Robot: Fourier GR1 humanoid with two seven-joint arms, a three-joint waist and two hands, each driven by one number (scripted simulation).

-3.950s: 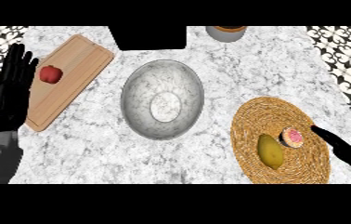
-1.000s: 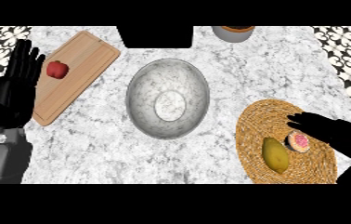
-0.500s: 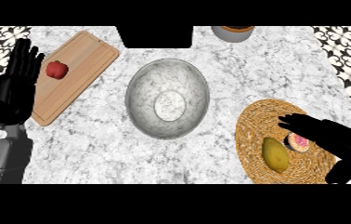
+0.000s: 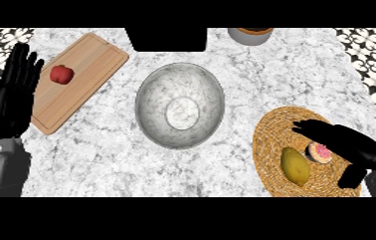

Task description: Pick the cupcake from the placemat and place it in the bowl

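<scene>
A small pink-topped cupcake (image 4: pixel 320 152) sits on the round woven placemat (image 4: pixel 273 145) at the lower right, next to a yellow-green pear-like fruit (image 4: pixel 295 166). My right hand (image 4: pixel 339 140) lies over the cupcake from the right, fingers stretched leftward above it and thumb low at the right, partly hiding it. The fingers are not curled round it. The marbled grey bowl (image 4: pixel 180 105) stands in the middle of the counter, holding nothing. My left hand (image 4: pixel 18 92) rests open at the left edge, fingers up.
A wooden cutting board (image 4: pixel 81 79) with a red apple (image 4: pixel 61 74) lies at the upper left. A grey cup (image 4: pixel 250 35) stands at the far edge, beside a dark block (image 4: pixel 167 39). Patterned tiles show at both upper corners.
My right hand has come in from the right edge and moved left over the placemat until its fingers cover the cupcake. The left hand stayed nearly still.
</scene>
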